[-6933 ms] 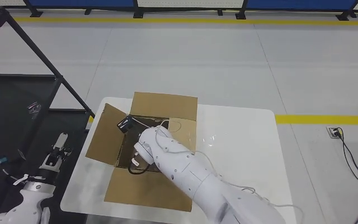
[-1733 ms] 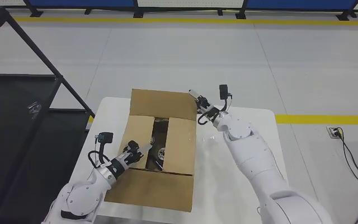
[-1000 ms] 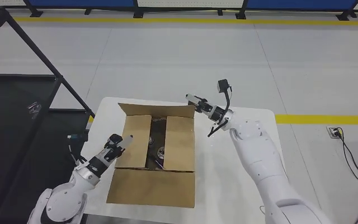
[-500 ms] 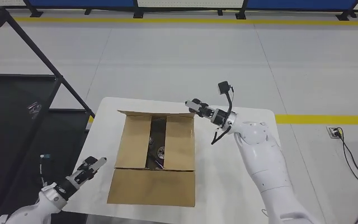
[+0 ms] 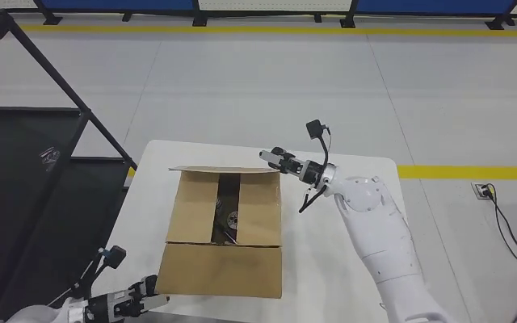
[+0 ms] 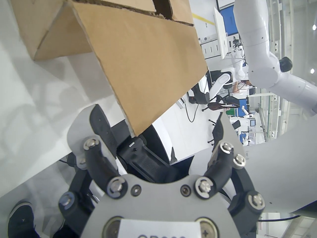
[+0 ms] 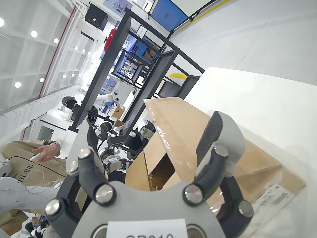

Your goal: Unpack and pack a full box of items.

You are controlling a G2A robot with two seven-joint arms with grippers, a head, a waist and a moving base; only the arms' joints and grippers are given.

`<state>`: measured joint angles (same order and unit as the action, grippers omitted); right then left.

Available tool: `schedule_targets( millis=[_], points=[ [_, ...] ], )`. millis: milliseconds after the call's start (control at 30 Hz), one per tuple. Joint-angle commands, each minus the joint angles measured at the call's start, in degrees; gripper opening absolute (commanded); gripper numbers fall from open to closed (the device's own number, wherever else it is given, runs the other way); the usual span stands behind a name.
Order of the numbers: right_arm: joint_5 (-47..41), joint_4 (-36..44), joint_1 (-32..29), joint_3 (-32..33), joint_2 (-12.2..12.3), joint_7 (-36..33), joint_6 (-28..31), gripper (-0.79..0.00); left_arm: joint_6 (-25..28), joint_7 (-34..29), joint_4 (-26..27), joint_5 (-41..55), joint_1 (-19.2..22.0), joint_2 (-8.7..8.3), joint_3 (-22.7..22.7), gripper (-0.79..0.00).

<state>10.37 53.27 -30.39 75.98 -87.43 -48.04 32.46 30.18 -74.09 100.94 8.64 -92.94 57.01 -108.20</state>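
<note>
Your box (image 5: 258, 211) sits on the left half of the white counter (image 5: 347, 234), its near end close to the counter's near edge. The two side flaps (image 5: 192, 208) lie folded in over the top, leaving a narrow gap down the middle through which you can make out dark items (image 5: 229, 220); what they are cannot be told. The far flap (image 5: 222, 169) stands about upright, so from above you see little more than its top edge. The near flap (image 5: 222, 270) slopes outward toward the near edge of the counter. Your right end effector (image 5: 269, 155) is at the far right corner of the box, level with the far flap's top edge. In its wrist view the right end effector (image 7: 151, 120) is spread wide with nothing between the fingers, and the far flap runs just beyond them; you cannot tell whether a finger touches the cardboard. Your left end effector (image 5: 145, 295) is low at the near left, just off the counter's near edge and beside the near flap's left corner. In its wrist view the left end effector (image 6: 158, 115) is also spread wide and holds nothing, with that flap's corner just beyond the fingers.
</note>
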Motion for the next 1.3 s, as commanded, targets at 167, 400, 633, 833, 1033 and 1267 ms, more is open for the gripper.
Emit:
schedule_targets(
  millis=[167,400,633,833,1033,1267],
  points=[
    [-0.3,0.6,-0.3,-1.7,0.3,0.0,-0.2,0.0,0.8,0.8,-2.6,9.7,2.3,-0.84,0.4,0.0],
    [0.2,1.2,0.1,-4.8,0.2,-0.4,-1.2,0.0,1.4,3.1,-2.4,16.7,3.0,-1.2,-0.6,0.0],
    [2.2,0.2,1.3,-7.5,0.0,1.6,-3.5,0.0,-2.6,12.5,-1.7,17.2,5.0,-0.96,0.9,0.0],
    [0.2,0.6,0.2,-5.3,0.8,1.6,-6.6,0.0,-5.7,21.8,-0.4,11.2,6.9,-0.66,3.3,0.0],
    [0.7,2.0,-1.1,-3.9,1.7,2.0,-12.2,0.0,-8.7,31.0,1.1,2.2,9.3,-0.27,7.3,0.0],
    [2.9,1.8,-1.0,-4.0,2.0,6.6,-22.2,0.0,-10.5,36.0,0.9,-3.2,11.1,0.13,11.4,0.0]
  ],
)
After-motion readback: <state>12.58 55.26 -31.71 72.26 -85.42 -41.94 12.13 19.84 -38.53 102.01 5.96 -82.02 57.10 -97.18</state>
